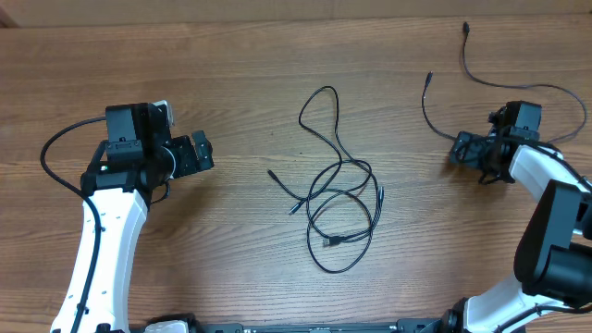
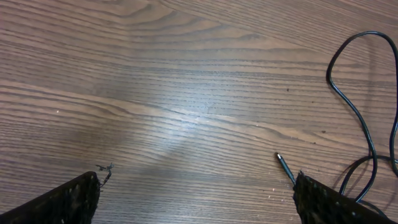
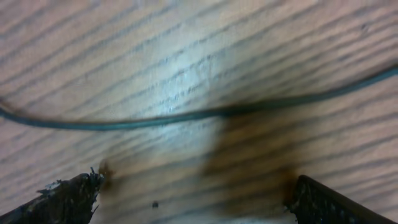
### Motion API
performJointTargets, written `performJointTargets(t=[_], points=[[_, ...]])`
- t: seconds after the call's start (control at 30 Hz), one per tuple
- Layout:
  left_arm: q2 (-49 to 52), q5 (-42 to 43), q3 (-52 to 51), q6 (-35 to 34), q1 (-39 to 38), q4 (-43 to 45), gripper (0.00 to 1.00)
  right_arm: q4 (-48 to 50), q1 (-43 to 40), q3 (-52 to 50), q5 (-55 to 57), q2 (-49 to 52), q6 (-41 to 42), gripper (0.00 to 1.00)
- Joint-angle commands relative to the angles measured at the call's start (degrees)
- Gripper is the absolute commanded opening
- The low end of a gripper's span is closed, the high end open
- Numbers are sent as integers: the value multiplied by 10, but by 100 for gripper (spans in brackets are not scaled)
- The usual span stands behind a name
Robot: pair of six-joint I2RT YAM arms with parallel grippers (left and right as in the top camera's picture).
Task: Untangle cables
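A tangle of thin black cables (image 1: pixel 339 199) lies in loops at the table's middle, with plug ends sticking out to the left. A separate thin cable (image 1: pixel 435 118) lies spread loose at the far right, running past my right gripper. My left gripper (image 1: pixel 202 154) is open and empty, left of the tangle; its wrist view shows a cable loop (image 2: pixel 367 112) and a plug tip (image 2: pixel 285 167) at the right. My right gripper (image 1: pixel 467 148) is open, low over the loose cable (image 3: pixel 186 116), which crosses its wrist view ahead of the fingertips.
The wooden table (image 1: pixel 240 74) fills every view. The thicker black wire of the left arm (image 1: pixel 57 148) loops out at the far left. The right arm's base (image 1: pixel 404 325) stands at the lower right.
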Motion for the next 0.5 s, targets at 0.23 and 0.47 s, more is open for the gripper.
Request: performJointTargets(t=[0.23,0.47], points=[[-5,-5,2,11,-1,1,100,47,-2,-24,36,26,2,100],[-5,-5,2,11,-1,1,99,95,-2,-24,36,55,2,100]])
